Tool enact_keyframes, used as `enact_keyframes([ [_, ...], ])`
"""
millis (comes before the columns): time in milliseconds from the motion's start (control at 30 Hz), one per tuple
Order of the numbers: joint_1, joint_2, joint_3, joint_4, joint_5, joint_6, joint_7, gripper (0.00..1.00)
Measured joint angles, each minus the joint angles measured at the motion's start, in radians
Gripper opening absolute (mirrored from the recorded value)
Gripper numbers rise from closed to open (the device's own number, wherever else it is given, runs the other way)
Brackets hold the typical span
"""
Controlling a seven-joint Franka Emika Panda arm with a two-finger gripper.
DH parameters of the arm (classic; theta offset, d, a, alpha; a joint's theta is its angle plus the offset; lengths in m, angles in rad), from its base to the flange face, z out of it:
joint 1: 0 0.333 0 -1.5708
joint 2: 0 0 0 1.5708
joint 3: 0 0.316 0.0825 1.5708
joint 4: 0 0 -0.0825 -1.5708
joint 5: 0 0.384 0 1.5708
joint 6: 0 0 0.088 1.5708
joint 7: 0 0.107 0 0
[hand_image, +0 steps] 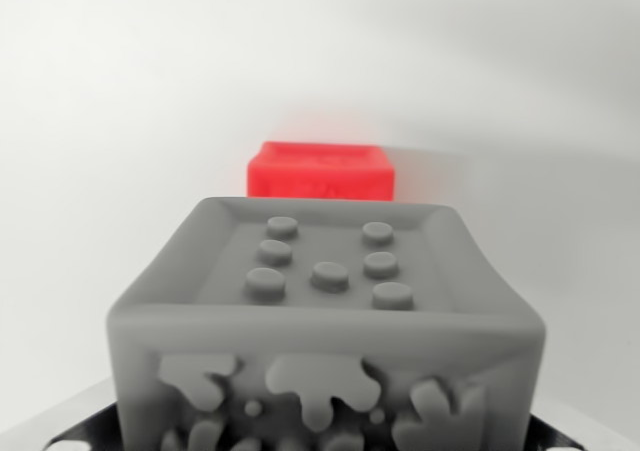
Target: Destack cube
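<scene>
Close below, grey cube (325,311) fronts red cube (320,171).

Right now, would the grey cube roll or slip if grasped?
The grey cube probably won't roll: flat faces, squared edges. Its raised studs and moulded relief likely aid grip. It looks rigid, perhaps light plastic, though that is uncertain. The end effector isn't clearly visible.
</scene>
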Motion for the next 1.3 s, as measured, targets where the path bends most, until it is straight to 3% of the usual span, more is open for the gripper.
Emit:
enact_keyframes([
  [533,0.001,-0.080,-0.002,0.010,-0.001,-0.086,0.009,0.00],
  [1300,0.061,-0.113,-0.008,-0.091,-0.001,-0.027,0.214,0.00],
])
